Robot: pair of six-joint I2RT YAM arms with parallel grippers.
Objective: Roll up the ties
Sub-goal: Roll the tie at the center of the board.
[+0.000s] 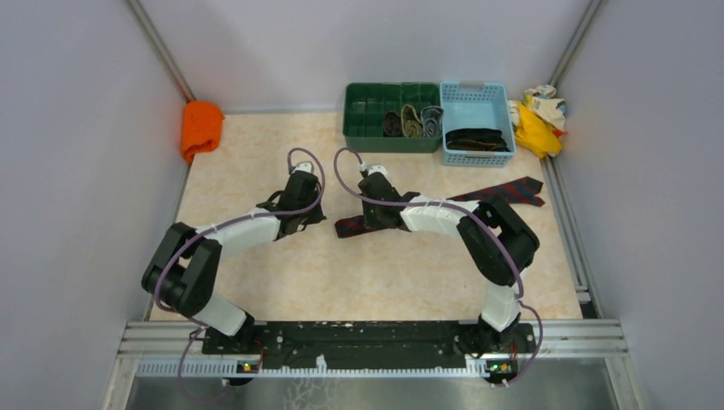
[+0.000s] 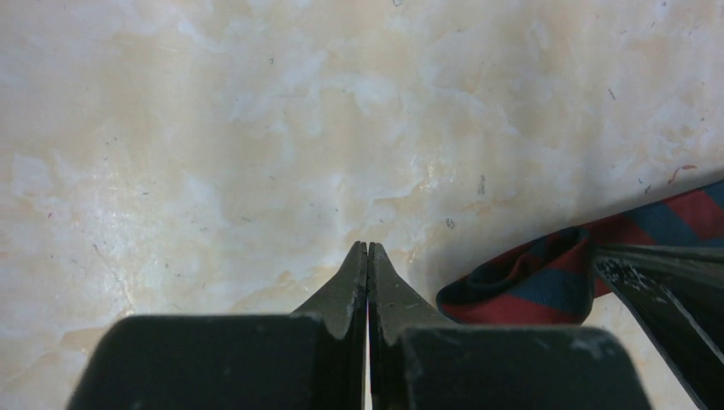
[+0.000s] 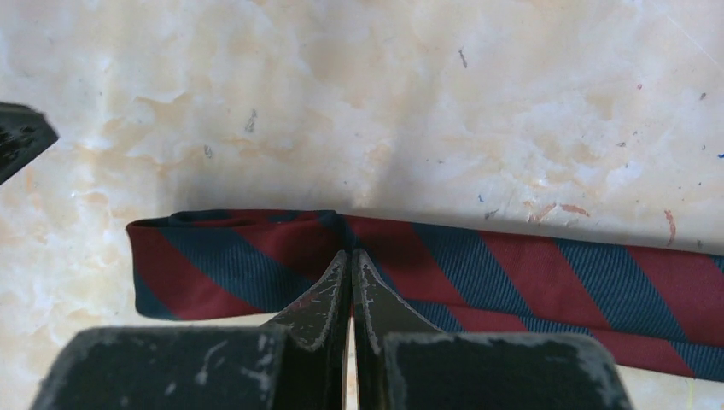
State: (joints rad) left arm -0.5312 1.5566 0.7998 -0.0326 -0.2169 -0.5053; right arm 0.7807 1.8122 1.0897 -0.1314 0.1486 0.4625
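Viewed from my remote console: a dark red and navy striped tie (image 1: 512, 190) lies flat and slantwise across the cream, marble-patterned tabletop (image 1: 256, 282), its folded middle doubled back into a short fold. The right pincer (image 3: 351, 254) sits on that tie just beside the fold, fingers drawn together with only a sliver between them; I cannot tell whether any cloth is caught there. The left pincer (image 2: 367, 248), fingers pressed tight together and holding nothing, hovers over bare surface just off the tie's folded end. Beyond the tie, toward the back wall, a green bin (image 1: 391, 117) holds several rolled ties (image 1: 412, 121), and touching it is a pale blue basket (image 1: 476, 124) with dark ties (image 1: 475, 138) heaped inside. Yellow and cream rags (image 1: 538, 115) are bunched in the corner past the tie's broad end; an orange cloth (image 1: 201, 128) slumps well apart from the tie in the opposite corner. Plain lavender-grey walls (image 1: 77, 128) enclose the scuffed, speckled surface.
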